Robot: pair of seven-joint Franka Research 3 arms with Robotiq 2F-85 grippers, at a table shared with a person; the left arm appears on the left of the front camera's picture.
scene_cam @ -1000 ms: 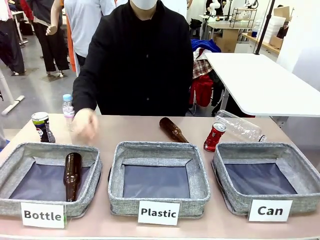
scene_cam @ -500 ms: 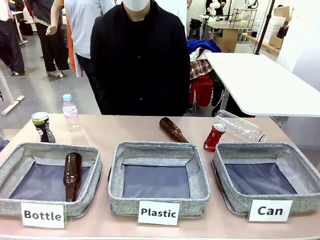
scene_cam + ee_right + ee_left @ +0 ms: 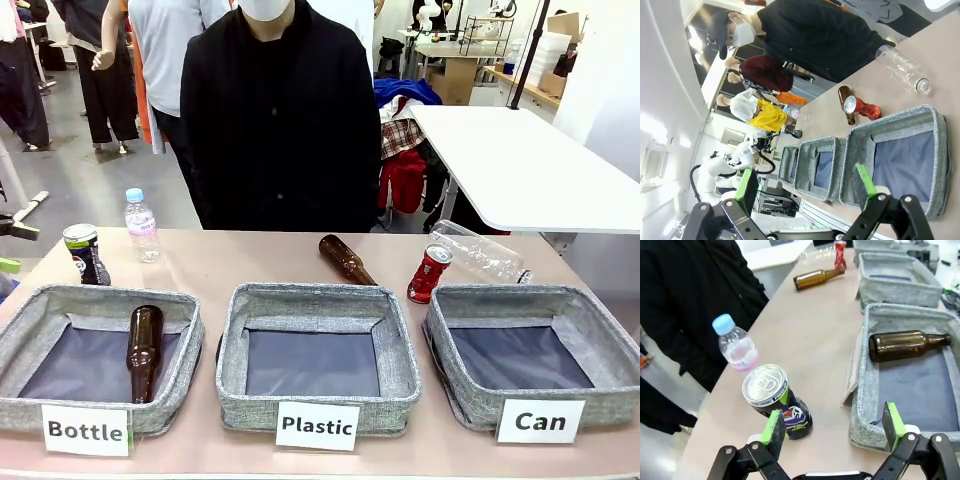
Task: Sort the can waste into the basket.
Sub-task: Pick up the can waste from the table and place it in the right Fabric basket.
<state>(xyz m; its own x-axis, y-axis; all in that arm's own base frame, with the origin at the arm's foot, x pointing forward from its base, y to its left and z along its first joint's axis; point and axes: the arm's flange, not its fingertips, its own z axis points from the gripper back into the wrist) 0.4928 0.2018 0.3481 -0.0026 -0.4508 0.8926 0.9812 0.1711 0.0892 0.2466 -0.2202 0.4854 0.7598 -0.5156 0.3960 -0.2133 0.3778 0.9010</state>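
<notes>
The red can (image 3: 430,273) leans on the table just behind the far left corner of the grey "Can" basket (image 3: 600,345). The dark can (image 3: 85,254) stands at the table's far left, behind the "Bottle" bin. In the left wrist view my left gripper (image 3: 833,425) is open, low over the table. The dark can (image 3: 777,402) is right in front of its left finger, and the red can (image 3: 840,247) is far off. My right gripper (image 3: 806,182) is open and is held high to the right of the "Can" basket (image 3: 890,121), with the red can (image 3: 862,107) beyond it.
One brown bottle (image 3: 143,350) lies in the "Bottle" bin (image 3: 30,310), another (image 3: 347,259) lies behind the "Plastic" bin (image 3: 400,340). A small plastic bottle (image 3: 140,224) stands by the dark can. A clear bottle (image 3: 480,252) lies behind the "Can" basket. A person stands at the far side.
The person's hand has pulled back from the table's left side, leaving the small plastic bottle standing. A dark tip of my left arm now shows at the front view's left edge.
</notes>
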